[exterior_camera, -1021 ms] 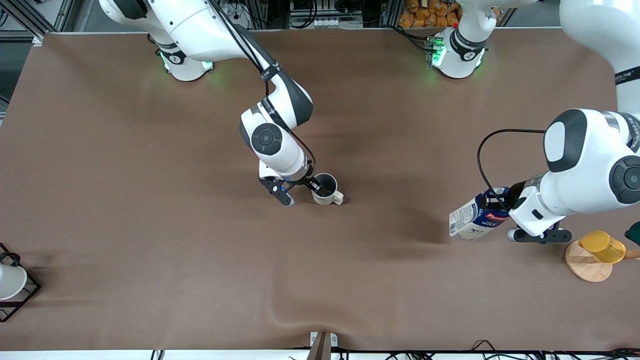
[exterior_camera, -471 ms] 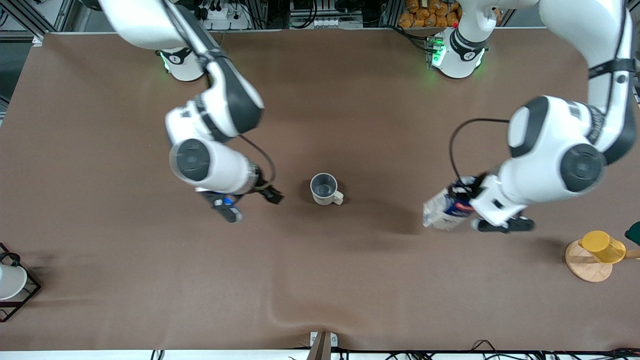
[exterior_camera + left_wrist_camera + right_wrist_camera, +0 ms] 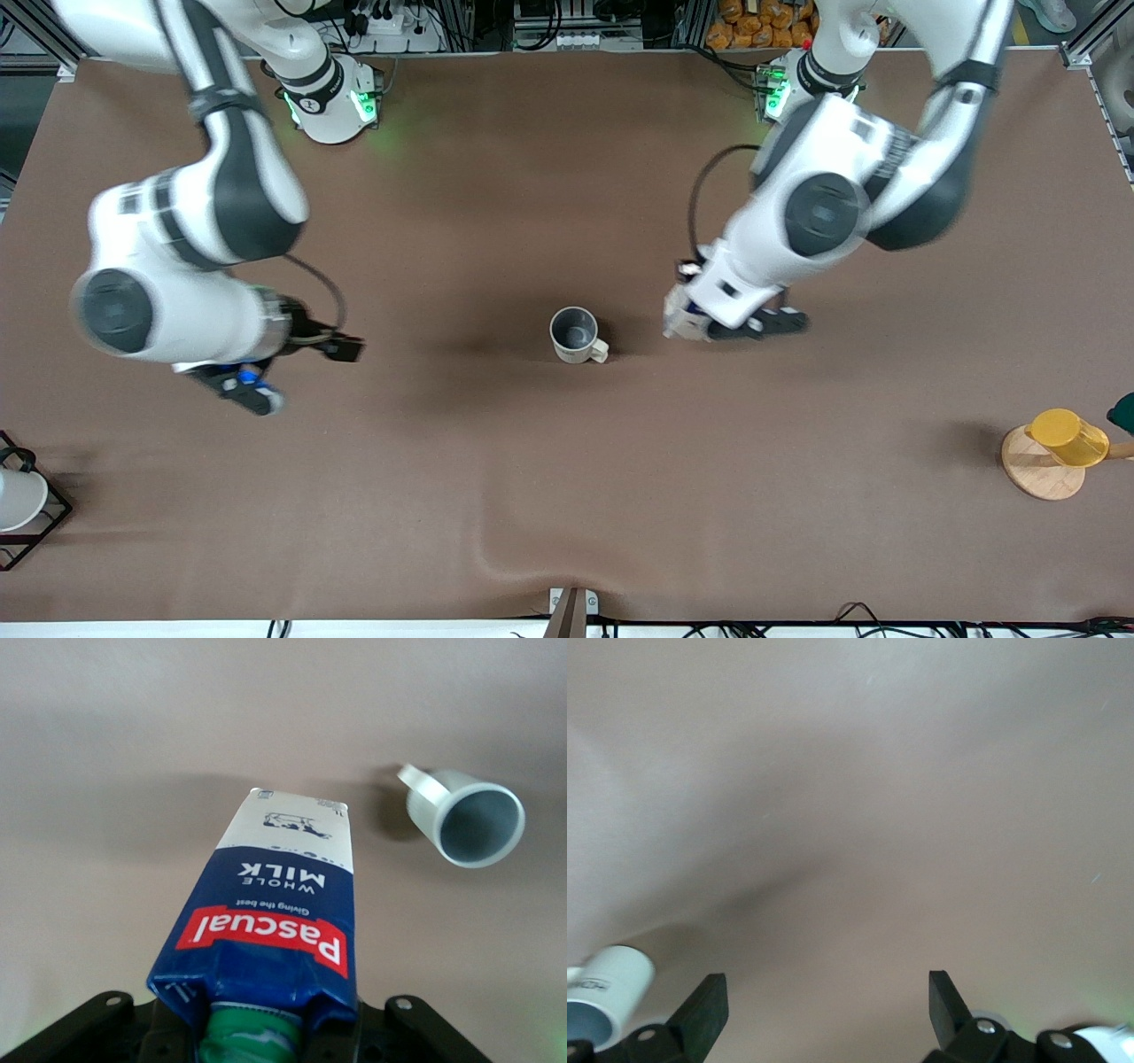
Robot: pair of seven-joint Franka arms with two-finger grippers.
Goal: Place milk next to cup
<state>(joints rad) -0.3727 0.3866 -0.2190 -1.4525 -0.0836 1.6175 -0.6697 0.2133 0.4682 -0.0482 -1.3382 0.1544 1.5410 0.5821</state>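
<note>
Milk carried in the air beside the cup

The left gripper (image 3: 700, 326) is clamped on the milk (image 3: 275, 912), above the table (image 3: 567, 496) just beside the cup (image 3: 576, 335), which stands mid-table; the right gripper (image 3: 292, 372) hangs with fingers spread wide and empty, toward the right arm's end.

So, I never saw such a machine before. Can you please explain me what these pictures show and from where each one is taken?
Two white robot arms work at a brown table. The wide picture looks down from a high camera facing them. The other two come from cameras on each arm's wrist. The left gripper is shut on the milk and holds it in the air beside the cup, which stands mid-table. The right gripper is open and empty, over bare table toward the right arm's end. At the table's ends sit a yellow cup on a wooden disc and a white cup.
</note>
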